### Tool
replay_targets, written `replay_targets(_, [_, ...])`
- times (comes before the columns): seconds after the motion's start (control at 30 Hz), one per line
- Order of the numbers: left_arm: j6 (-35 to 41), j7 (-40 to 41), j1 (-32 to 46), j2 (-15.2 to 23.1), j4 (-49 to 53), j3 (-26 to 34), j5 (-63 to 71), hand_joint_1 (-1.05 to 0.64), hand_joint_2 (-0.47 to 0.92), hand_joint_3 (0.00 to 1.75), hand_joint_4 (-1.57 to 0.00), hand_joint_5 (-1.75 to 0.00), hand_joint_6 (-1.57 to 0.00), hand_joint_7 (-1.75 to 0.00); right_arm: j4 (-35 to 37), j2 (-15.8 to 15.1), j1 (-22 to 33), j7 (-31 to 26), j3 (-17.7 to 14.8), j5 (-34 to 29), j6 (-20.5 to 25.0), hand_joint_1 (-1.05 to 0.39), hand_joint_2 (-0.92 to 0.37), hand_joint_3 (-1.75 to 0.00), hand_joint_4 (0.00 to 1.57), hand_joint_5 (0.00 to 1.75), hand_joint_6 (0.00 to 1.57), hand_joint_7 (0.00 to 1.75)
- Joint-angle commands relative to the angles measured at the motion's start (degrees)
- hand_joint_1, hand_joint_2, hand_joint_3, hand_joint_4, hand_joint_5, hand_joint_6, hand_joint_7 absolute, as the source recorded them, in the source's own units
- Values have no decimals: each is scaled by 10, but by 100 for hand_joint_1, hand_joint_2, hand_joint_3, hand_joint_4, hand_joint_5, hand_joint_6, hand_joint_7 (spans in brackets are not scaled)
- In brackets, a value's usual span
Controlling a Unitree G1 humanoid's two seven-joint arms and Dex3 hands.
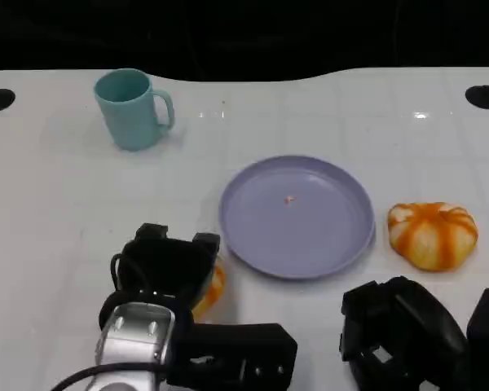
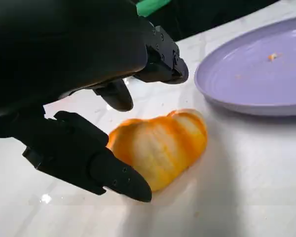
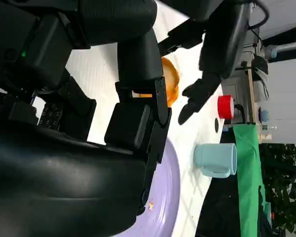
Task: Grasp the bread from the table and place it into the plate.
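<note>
No legible text, label, brand, number or sign appears on the cup (image 1: 131,107), the plate (image 1: 297,217), the bread (image 2: 160,145) or the tabletop (image 1: 49,195).

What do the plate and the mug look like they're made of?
Plate: probably plastic, a smooth matte lavender surface with soft sheen and a thin rim. Mug: plastic or glazed ceramic, uniform teal with a dull gloss; the look leaves it open.

Open white table (image 1: 57,204) is left between the left hand (image 1: 167,269) and the plate (image 1: 297,216), whose near rim lies just beside it. The teal mug (image 1: 133,108) stands well apart at the far side. A second bread (image 1: 433,235) is set just right of the plate, ahead of the right hand (image 1: 403,334).
</note>
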Motion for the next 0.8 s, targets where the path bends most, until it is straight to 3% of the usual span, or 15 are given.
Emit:
replay_targets(0.03, [12, 29, -18, 5, 37, 0, -22, -44, 70, 1, -14, -88, -22, 0, 0, -6, 6, 0, -5, 3, -4, -105, -4, -137, 156, 128, 157, 100])
replay_targets(0.2, [9, 40, -41, 15, 90, -5, -55, -49, 72, 1, -18, -92, -22, 0, 0, -6, 7, 2, -4, 4, -6, -105, -4, -137, 156, 128, 157, 99])
replay_targets(0.33, [7, 49, -57, 27, 124, -16, -71, -53, 78, 2, -35, -118, -44, -8, 1, -6, 5, 1, -5, 2, -7, -105, -4, -137, 157, 128, 157, 100])
replay_targets(0.47, [1, 76, -67, 37, 151, -27, -85, -46, 84, 3, -69, -137, -73, -9, -1, -8, 5, 0, -5, 2, -4, -105, -4, -137, 156, 127, 157, 100])
replay_targets(0.53, [-5, 84, -73, 45, 168, -34, -91, -43, 85, 4, -79, -146, -80, -8, -2, -8, 5, 0, -5, 2, -1, -105, -4, -137, 156, 127, 157, 100])
replay_targets(0.6, [-12, 99, -76, 51, 183, -39, -97, -40, 88, 6, -85, -148, -92, -8, -1, -8, 5, 1, -6, 2, -4, -105, -4, -137, 156, 127, 157, 100])
replay_targets(0.73, [-32, 161, -73, 58, 203, -40, -118, -36, 92, 14, -91, -130, -110, -6, -3, -9, 6, -1, -6, 1, -1, -105, -4, -138, 155, 128, 157, 99])
replay_targets(0.77, [-41, 191, -71, 58, 210, -37, -127, -34, 89, 18, -91, -138, -114, -6, -5, -9, 7, -2, -6, 0, 1, -105, -4, -138, 155, 128, 157, 99])
replay_targets(0.8, [-50, 219, -69, 59, 217, -36, -134, -33, 79, 36, -88, -152, -120, -6, -6, -9, 8, -3, -6, -1, 1, -105, -4, -138, 155, 128, 157, 100])
